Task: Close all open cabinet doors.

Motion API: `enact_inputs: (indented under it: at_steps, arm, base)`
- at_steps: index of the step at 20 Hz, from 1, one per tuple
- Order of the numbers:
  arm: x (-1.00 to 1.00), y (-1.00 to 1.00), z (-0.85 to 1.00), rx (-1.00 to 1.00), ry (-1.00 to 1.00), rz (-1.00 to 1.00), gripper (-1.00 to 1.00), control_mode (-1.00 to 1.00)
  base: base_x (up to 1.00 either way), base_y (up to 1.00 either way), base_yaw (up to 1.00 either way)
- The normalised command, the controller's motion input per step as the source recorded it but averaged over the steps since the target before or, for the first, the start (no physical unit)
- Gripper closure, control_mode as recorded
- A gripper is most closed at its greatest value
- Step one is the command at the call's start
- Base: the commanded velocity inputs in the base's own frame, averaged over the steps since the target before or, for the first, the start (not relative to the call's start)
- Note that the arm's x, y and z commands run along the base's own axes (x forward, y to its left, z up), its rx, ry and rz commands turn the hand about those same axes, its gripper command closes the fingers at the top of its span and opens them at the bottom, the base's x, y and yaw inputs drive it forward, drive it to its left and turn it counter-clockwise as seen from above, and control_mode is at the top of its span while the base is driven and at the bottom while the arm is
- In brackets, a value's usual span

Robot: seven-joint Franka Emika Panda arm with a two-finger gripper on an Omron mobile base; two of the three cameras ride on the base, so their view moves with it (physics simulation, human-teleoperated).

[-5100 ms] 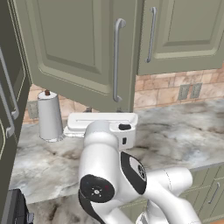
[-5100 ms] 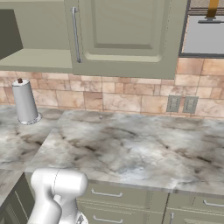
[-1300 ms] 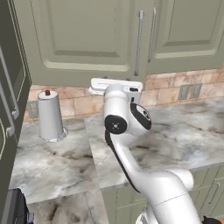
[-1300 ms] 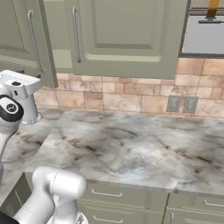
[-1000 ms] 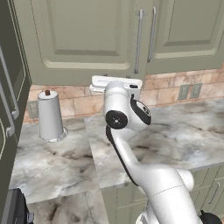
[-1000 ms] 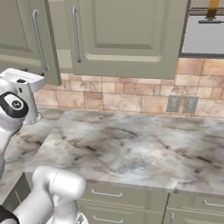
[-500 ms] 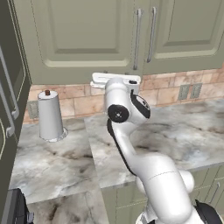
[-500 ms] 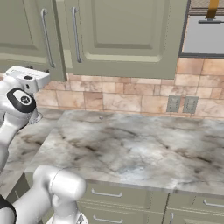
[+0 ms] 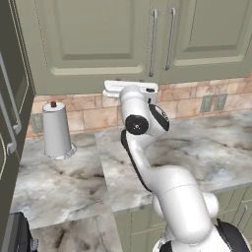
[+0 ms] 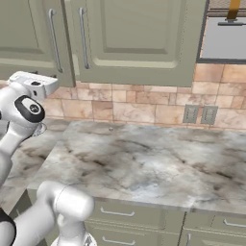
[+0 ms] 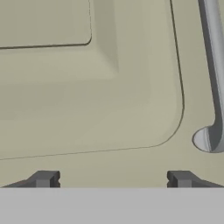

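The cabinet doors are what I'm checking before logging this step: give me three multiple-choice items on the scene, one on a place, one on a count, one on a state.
1. Where does the paper towel roll stand?
A. On the counter, left of the arm
B. Inside a drawer
C. On the floor

2. How many wall outlets sit in the backsplash, seen from the right base view?
A. None
B. Two
C. Five

3. How does the left upper door stand against the right door?
A. Swung wide open
B. Taken off its hinges
C. About flush with it, handles side by side

Answers: 1 A, the roll is upright on the marble counter by the wall. 2 B, a pair side by side. 3 C, the gripper, fingers spread, faces the door panel near the handle.
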Motion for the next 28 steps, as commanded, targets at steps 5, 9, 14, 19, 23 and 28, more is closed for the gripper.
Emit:
enact_inputs:
  at_steps: [5,9,14,19,23,28]
  arm:
    - [0.22,-0.01,0.01,0.00,0.01,0.04,-1.00,-1.00]
    - [0.28,-0.01,0.00,0.00,0.00,0.04,-1.00,-1.00]
    - [0.22,0.00,0.00,0.00,0.00,0.04,-1.00,-1.00]
    - [0.23,0.00,0.00,0.00,0.00,0.04,-1.00,-1.00]
    - [0.20,0.00,0.00,0.00,0.00,0.04,-1.00,-1.00]
    - [0.06,0.00,0.00,0.00,0.03,0.03,-1.00,-1.00]
  base:
    - [0.00,0.00,0.00]
    - [0.00,0.00,0.00]
    - [0.00,0.00,0.00]
    - [0.00,0.00,0.00]
    - [0.00,0.00,0.00]
    - [0.00,0.00,0.00]
